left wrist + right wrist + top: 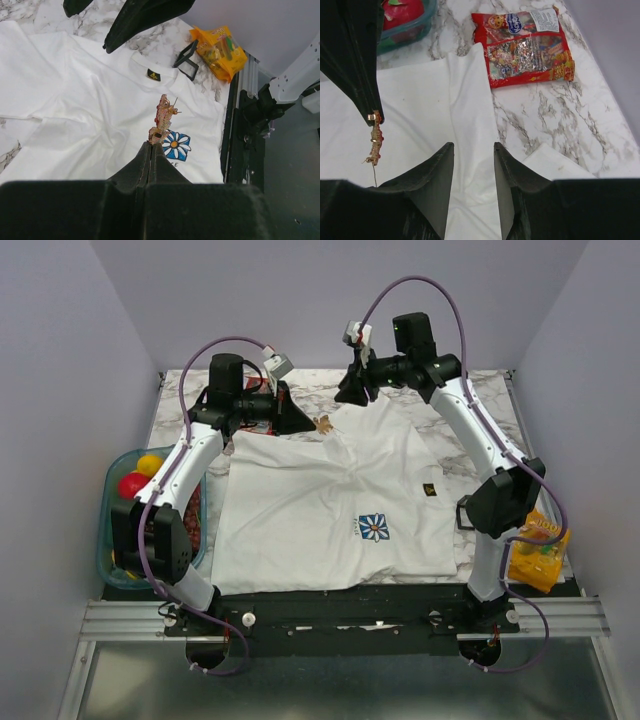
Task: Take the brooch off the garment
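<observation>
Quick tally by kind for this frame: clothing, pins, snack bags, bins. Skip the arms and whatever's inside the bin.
T-shirt: 1
Brooch: 1
Snack bags: 2, a red bag and an orange bag
Bin: 1
Total: 5

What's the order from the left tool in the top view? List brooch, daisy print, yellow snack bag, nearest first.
1. brooch, pinched in the left tool.
2. daisy print, on the shirt, toward its right.
3. yellow snack bag, at the view's right edge.
</observation>
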`<state>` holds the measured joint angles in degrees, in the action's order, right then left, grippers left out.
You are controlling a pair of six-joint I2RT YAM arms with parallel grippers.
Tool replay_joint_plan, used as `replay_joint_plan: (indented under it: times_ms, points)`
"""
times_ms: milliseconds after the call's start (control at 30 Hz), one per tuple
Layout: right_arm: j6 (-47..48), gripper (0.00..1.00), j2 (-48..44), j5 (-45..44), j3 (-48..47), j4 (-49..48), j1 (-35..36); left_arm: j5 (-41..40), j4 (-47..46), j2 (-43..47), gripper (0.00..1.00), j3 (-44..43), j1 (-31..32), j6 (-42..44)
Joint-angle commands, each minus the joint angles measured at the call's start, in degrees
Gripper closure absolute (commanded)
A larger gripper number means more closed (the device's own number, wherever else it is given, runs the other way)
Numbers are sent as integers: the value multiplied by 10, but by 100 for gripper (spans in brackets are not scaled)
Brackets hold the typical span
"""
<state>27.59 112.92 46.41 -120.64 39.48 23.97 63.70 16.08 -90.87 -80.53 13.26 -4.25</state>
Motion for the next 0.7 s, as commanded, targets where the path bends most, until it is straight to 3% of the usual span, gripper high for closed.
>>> replay_joint_plan:
  times_ms: [0, 200, 667]
  points:
    - [9, 53, -7, 13, 31, 12, -1, 21, -9, 28, 100, -1, 5, 3]
    - [41, 52, -17, 62, 61, 57, 2, 20, -46, 21, 100, -9, 5, -34]
    - [96, 51, -30, 135, 30, 117, 2, -43, -10, 2, 100, -30, 5, 1]
